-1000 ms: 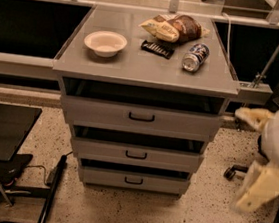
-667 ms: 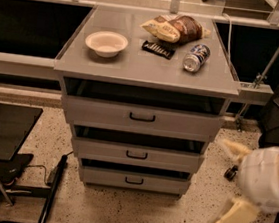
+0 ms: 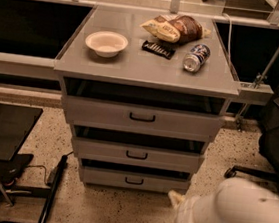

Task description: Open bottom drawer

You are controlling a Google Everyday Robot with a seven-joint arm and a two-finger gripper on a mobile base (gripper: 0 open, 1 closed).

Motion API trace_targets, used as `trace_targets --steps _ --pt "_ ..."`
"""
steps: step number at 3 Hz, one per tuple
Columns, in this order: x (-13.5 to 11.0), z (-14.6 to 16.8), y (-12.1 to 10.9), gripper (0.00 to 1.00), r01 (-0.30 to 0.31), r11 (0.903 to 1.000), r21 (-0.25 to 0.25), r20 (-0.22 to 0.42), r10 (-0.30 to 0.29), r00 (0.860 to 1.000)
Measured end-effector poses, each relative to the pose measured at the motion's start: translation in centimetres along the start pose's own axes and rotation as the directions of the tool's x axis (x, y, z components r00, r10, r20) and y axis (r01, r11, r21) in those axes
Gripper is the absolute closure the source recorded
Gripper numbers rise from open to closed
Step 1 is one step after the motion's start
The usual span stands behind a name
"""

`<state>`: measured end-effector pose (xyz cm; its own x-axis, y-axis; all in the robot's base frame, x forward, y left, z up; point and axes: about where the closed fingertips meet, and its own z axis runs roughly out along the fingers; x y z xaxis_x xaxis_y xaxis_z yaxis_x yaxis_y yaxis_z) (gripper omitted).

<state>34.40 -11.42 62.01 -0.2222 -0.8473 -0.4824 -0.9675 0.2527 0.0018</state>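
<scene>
- I am looking down at a speckled floor (image 3: 117,216) with a grey drawer cabinet standing on it, and dark openings along the wall behind.
- The bottom drawer (image 3: 107,177) is the cabinet's lowest tier, just above the floor. It has a small black bar handle (image 3: 134,181) at the centre and a dark slot above its front.
- The end effector (image 3: 175,215) is low at the right, near the bottom drawer's right corner but apart from it and clear of the handle. It is open, and partly cut off by the bottom edge.
- The white arm (image 3: 241,213) runs from it towards the lower right corner.
- Above the bottom drawer come the middle drawer (image 3: 104,151) and the top drawer (image 3: 99,113), each with its own black handle.
- The cabinet's surface (image 3: 149,70) carries a white bowl (image 3: 106,43) at the left and a chip bag (image 3: 175,28) at the back. A black packet (image 3: 158,48) lies just in front of the bag, and a can (image 3: 196,58) lies on its side at the right.
- A black side table (image 3: 4,131) stands to the left of the cabinet.
- A dark office chair (image 3: 276,144) stands to the right.
</scene>
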Motion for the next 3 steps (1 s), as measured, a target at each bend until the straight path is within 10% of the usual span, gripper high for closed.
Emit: trace_targets --steps 1,3 --pt "0.9 3.7 1.3 0.0 0.032 0.999 -0.03 -0.059 -0.034 0.998" --pt "3.7 4.2 -7.2 0.0 -0.07 0.9876 0.141 0.097 0.057 0.994"
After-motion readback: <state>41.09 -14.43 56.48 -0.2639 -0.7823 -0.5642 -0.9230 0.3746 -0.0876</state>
